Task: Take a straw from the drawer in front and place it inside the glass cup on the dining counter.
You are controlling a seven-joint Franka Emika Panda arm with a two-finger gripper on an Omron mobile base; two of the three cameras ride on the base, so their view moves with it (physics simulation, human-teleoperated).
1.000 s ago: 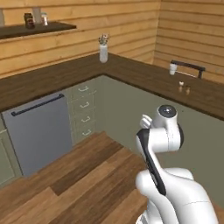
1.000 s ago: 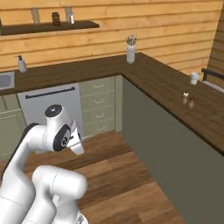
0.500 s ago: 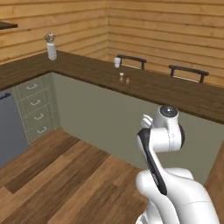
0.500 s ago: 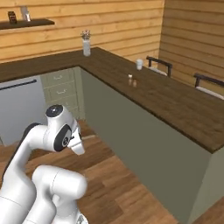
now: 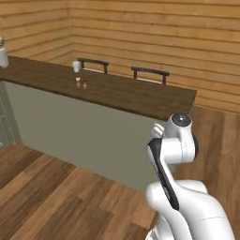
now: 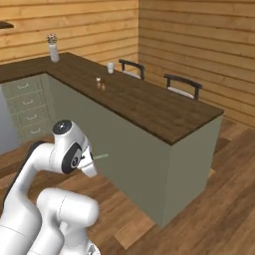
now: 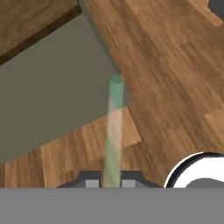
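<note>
Tool (image 7: 111, 183) clamping straw (image 7: 114, 127), fingers closed tight on its lower end. Straw sticking straight out ahead of tool, pale green, translucent; in right base view showing as thin pale stick (image 6: 101, 157) jutting from hand toward surface base. Tool hanging high over wood floor (image 7: 175, 78), beside pale green base of surface (image 6: 149, 102). Cup (image 6: 110, 67) sitting on surface far ahead of tool, well apart. Two small shakers (image 6: 100, 83) standing near cup. Two chairs (image 5: 150, 74) standing behind surface.
</note>
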